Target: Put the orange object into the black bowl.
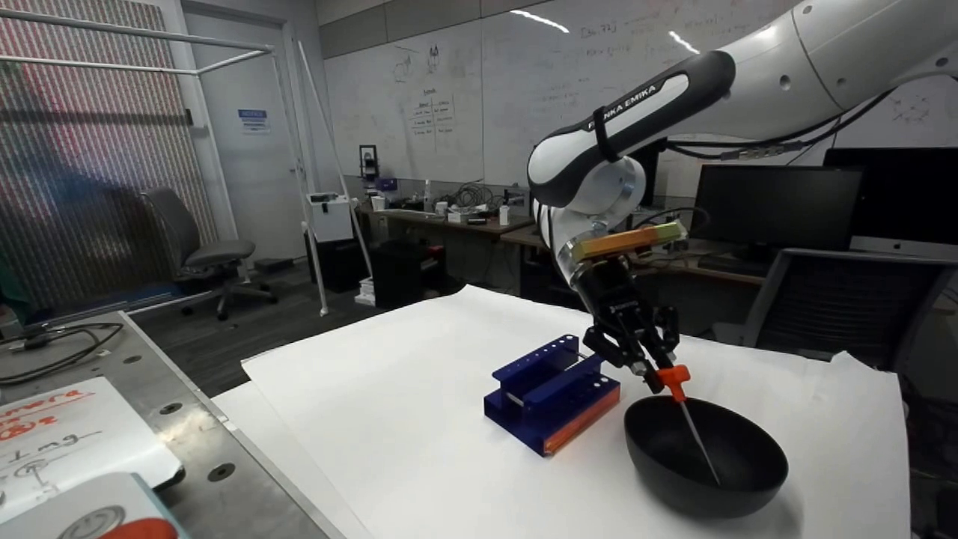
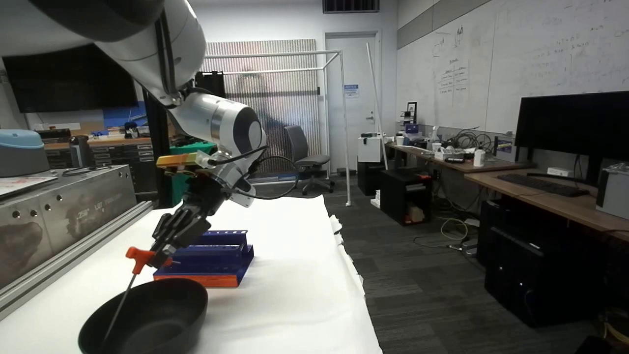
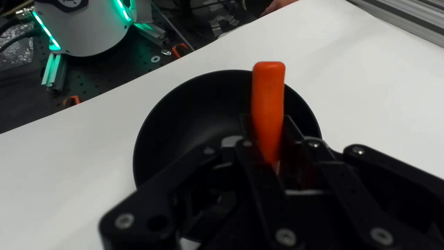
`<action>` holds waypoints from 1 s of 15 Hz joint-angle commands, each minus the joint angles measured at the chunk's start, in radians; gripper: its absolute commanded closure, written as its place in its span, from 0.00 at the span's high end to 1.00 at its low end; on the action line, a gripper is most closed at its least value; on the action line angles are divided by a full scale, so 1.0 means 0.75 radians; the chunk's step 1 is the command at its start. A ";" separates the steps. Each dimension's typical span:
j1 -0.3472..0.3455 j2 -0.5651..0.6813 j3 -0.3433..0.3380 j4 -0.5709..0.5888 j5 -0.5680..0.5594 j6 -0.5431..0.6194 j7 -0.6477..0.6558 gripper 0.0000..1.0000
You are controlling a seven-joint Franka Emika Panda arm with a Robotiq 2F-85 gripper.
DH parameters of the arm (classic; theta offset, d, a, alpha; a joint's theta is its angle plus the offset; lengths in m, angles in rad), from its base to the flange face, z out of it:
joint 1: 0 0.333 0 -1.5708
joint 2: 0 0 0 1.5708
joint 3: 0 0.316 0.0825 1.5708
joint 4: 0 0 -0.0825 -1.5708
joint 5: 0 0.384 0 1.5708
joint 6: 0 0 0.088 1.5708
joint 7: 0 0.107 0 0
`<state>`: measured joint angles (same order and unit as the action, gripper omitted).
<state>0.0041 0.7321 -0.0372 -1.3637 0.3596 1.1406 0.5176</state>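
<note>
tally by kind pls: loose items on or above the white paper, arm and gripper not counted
Black bowl: 1
Blue rack: 1
Orange-handled tool: 1, held in the gripper
Total: 3

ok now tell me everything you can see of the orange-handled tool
The orange-handled tool has a smooth, plastic-looking handle, roughly T-shaped, on a long, slim, straight grey shaft that looks like metal. It is tilted, handle end up, held by the handle between the fingers of the gripper. The shaft slants down into the black bowl, its lower end inside; I can't tell whether it touches the bowl.
</note>
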 commanded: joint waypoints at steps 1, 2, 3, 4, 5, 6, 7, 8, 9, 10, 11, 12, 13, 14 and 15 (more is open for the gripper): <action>0.019 0.017 -0.021 -0.029 0.004 0.032 -0.014 0.14; 0.028 0.032 -0.029 -0.039 -0.007 0.057 0.004 0.46; 0.032 0.045 -0.032 -0.040 -0.017 0.065 0.008 0.48; 0.029 0.058 -0.032 -0.043 -0.010 0.069 0.012 0.54; 0.030 0.068 -0.034 -0.044 -0.010 0.074 0.012 0.63; 0.030 0.075 -0.035 -0.044 -0.008 0.079 0.014 0.70; 0.029 0.082 -0.035 -0.042 -0.007 0.079 0.013 0.77; 0.026 0.084 -0.034 -0.039 -0.004 0.082 0.009 0.85; 0.024 0.083 -0.033 -0.038 0.000 0.084 0.008 0.92; 0.021 0.070 -0.030 -0.037 0.005 0.087 -0.001 0.99; 0.020 0.059 -0.029 -0.038 0.008 0.089 -0.006 1.00; 0.033 0.019 -0.034 -0.055 -0.010 0.121 -0.008 1.00; 0.033 -0.013 -0.032 -0.066 -0.011 0.137 -0.018 1.00; 0.033 -0.052 -0.030 -0.077 -0.013 0.156 -0.031 1.00; 0.033 -0.090 -0.026 -0.087 -0.013 0.171 -0.042 1.00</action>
<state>0.0141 0.7708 -0.0479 -1.3822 0.3532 1.2317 0.5146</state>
